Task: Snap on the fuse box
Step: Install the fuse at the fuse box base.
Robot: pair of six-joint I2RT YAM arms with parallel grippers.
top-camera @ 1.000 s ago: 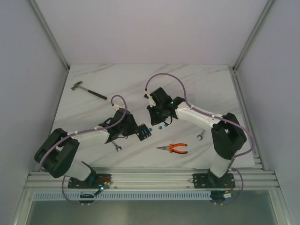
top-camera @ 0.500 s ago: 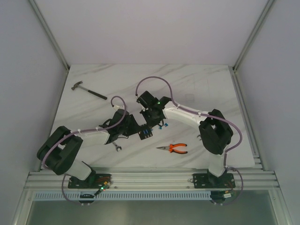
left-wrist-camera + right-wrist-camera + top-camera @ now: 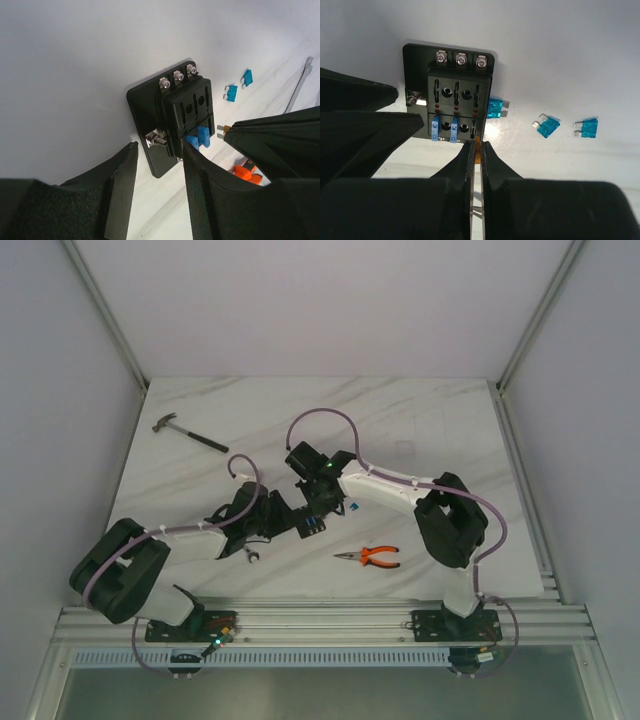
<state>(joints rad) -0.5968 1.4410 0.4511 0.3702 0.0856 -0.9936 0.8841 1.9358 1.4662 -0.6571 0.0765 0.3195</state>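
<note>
Mid-table point(image 3: 450, 420): fuse box point(image 3: 311, 526), flat, face up, between both hands. Three screws point(image 3: 461, 60) along its far edge in right-wrist view. Two blue fuses point(image 3: 453, 129) seated in near row. Stud point(image 3: 412, 98) sticking out of its left side.

Left hand point(image 3: 287, 519): spread partway, fingers point(image 3: 122, 165) astride the stud side of the box. Strip of bare table showing between outer finger and base plate. Contact by the other finger not clear.

Right hand point(image 3: 318, 506): pressed together on orange fuse point(image 3: 478, 148), only a sliver of it showing between the tips. Tips down at near edge of box, by the slot just right of the two seated ones.

Loose blue fuses point(image 3: 546, 126) on table: one just beside box's right side, two more farther right, apart from each other.

Pliers point(image 3: 368, 557) near, right of the box and toward the arm bases. Wrench point(image 3: 251, 555) beside left arm. Hammer point(image 3: 190, 433) well apart, far left.
</note>
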